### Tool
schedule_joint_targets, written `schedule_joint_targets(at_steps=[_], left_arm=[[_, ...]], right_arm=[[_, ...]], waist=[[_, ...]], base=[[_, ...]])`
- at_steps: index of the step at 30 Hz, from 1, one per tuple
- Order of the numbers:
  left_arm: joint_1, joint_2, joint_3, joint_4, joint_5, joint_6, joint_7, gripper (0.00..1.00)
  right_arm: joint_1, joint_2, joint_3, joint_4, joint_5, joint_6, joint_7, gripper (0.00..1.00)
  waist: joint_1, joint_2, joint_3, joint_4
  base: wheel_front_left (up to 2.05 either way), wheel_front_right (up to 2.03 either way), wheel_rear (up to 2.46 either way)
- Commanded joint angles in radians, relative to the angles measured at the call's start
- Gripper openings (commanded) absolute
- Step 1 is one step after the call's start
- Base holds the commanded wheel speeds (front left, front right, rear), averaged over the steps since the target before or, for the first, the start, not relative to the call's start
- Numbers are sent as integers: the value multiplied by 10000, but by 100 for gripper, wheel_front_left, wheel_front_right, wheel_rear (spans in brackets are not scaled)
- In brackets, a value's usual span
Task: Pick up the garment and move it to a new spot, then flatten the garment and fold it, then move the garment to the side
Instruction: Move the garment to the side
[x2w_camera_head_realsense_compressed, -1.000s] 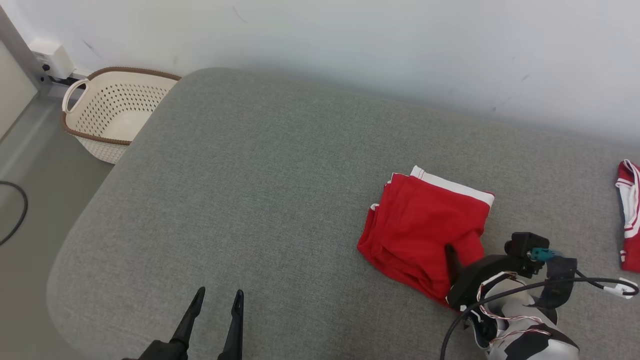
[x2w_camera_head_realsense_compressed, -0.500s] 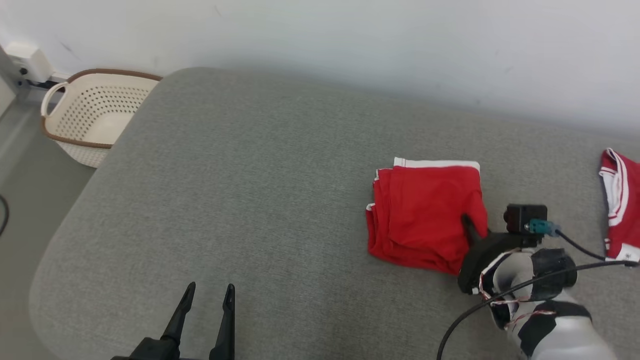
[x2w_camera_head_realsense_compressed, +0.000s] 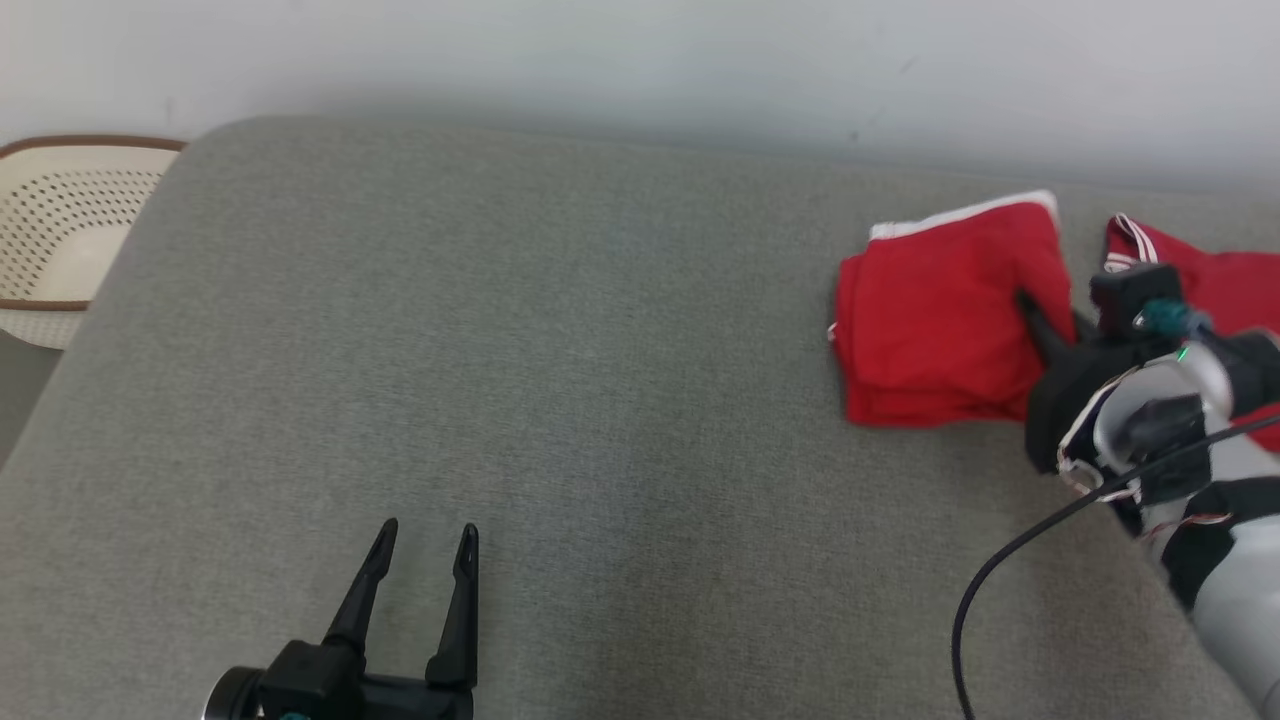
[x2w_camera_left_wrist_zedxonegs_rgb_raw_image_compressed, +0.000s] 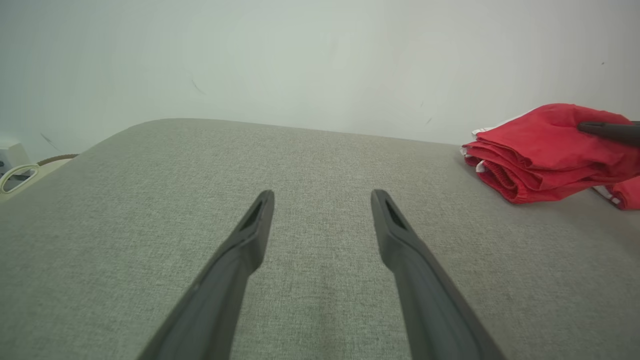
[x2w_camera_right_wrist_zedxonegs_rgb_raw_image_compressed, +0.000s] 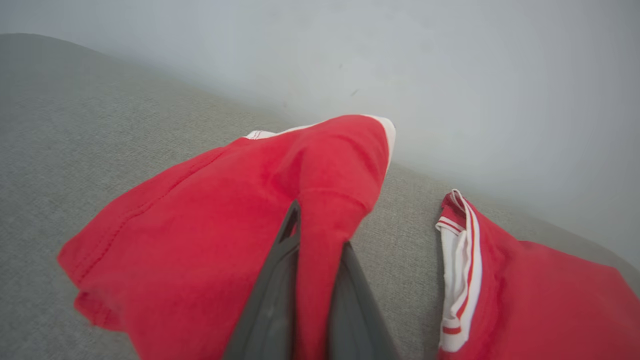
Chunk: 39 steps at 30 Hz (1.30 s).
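Garment (x2w_camera_head_realsense_compressed: 930, 320) red, folded, pinched between right fingers (x2w_camera_right_wrist_zedxonegs_rgb_raw_image_compressed: 267, 300)

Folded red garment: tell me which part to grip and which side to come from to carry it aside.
Grip the folded garment at its right-hand edge, coming from the robot's right, as the right gripper does, shut on a pinch of cloth there. The loose stacked layers face left, toward the open left gripper, so a grip there might catch only some and undo the fold.
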Motion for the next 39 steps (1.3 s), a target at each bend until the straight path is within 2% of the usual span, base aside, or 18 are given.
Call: schedule_joint_targets(at_steps=[1, 11, 12, 20, 28, 39], left_arm=[[-153, 1, 30, -57, 42, 13, -41, 100], [-600, 105, -55, -216, 310, -106, -41, 100], [-600, 105, -55, -216, 310, -106, -41, 100], [-729, 283, -77, -579, 514, -93, -41, 100], [-987, 507, -228, -1033, 632, -111, 186, 100], [-1211, 702, -309, -2135, 873, 17, 497, 100]], right_arm=[[-360, -315, 336, -137, 144, 5, 126, 0], [-1924, -2082, 1971, -775, 1359, 3, 783, 0], [-1924, -2082, 1971, -775, 1359, 3, 783, 0], [-2681, -3289, 2998, -1059, 2317, 2, 1064, 0], [-3283, -4109, 3722, -855, 3124, 2, 1383, 0], [-3869, -4803, 4323, -169, 3187, -1, 1409, 0]], waist=[[-1, -1, 501, -452], [-1, -1, 1365, -943], [-1, -1, 1365, -943], [-1, -1, 1667, -1090], [-1, -1, 2031, -1226], [-1, -1, 2423, -1222]], base=[[0, 0, 0], [0, 0, 0], [0, 0, 0], [0, 0, 0], [0, 0, 0], [0, 0, 0]])
